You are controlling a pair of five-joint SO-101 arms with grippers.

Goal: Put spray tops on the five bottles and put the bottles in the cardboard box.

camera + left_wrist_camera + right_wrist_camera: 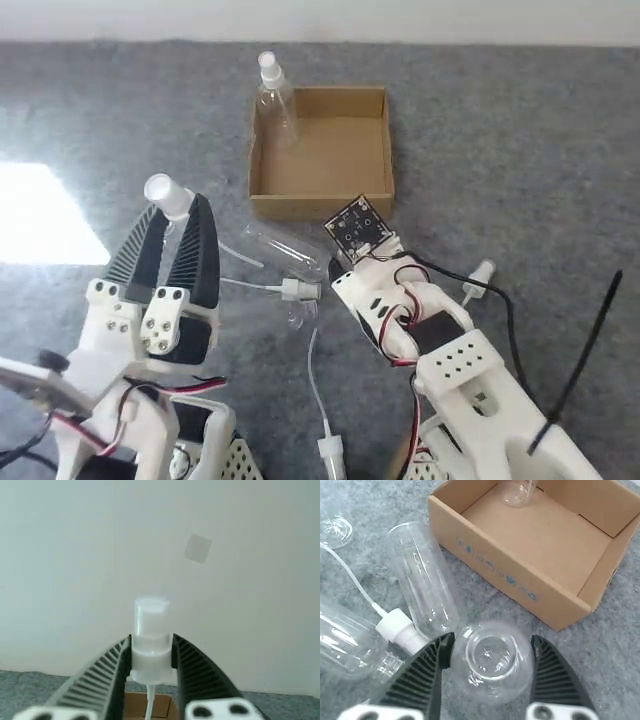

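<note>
My left gripper [182, 205] is raised over the table's left side and shut on a white spray top [160, 190]. The left wrist view shows that spray top [151, 640] upright between the ribbed fingers, its thin tube hanging down. My right gripper [492, 638] is shut on a clear open-necked bottle [492, 662] just in front of the cardboard box [520, 587]. One capped bottle [275, 95] stands in the far left corner of the box [320, 205]. Another clear bottle [427, 580] lies on the mat beside the box.
Loose spray tops with tubes lie on the grey mat: one [300, 290] between the arms, one [478, 275] to the right arm's side, one [330, 450] near the front edge. More clear bottles [345, 642] lie beside the held one. A black tie [590, 340] sticks up at right.
</note>
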